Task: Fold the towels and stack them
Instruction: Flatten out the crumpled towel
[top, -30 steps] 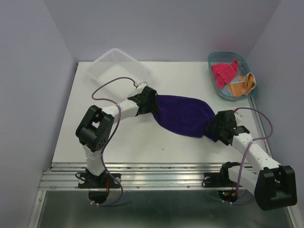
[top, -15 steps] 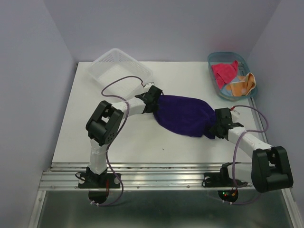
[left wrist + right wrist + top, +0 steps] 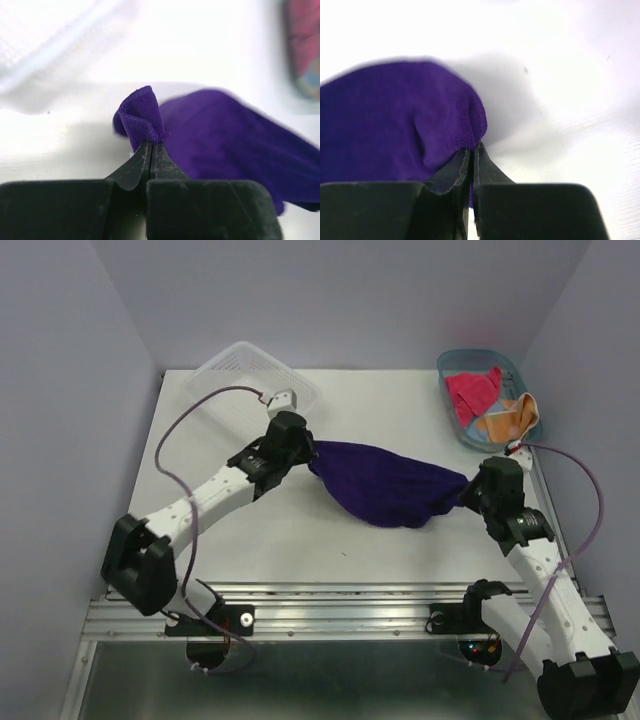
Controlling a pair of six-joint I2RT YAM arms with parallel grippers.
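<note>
**Pinched at 2 Corners, Slung Across the Middle**

Nearest, along the metal rail (image 3: 330,605) at the front edge: 2 arm bases bolted side by side.

Just beyond, over the white table (image 3: 300,540), on the right side: the right gripper (image 3: 471,149), clenched hard on 1 corner of the dark purple towel (image 3: 385,485). No gap between the fingers in the wrist view, only a rounded fold of cloth bulging up past the tips.

Stretched leftward from that pinch across the middle of the table, sagging in a shallow belly toward the near side. Impossible to tell from above whether brushing the tabletop at the lowest part or hanging just clear.

A little farther back, at the opposite end: the left gripper (image 3: 151,145), likewise squeezed closed on the other corner, with a small hemmed curl of purple standing up above the fingertips. Fairly straight along the upper edge between the 2 grips.

At the far left corner: a clear plastic basket (image 3: 250,375), just behind the left wrist, apart from the purple cloth.

At the far right corner: a blue oval bin (image 3: 470,353), with the other 2 towels inside. Toward its far-left part, the pink-red towel (image 3: 472,390), crumpled. Nearer and to the right, the orange towel (image 3: 510,418), bunched and spilling over the rim. Too small here to make out any print.
</note>
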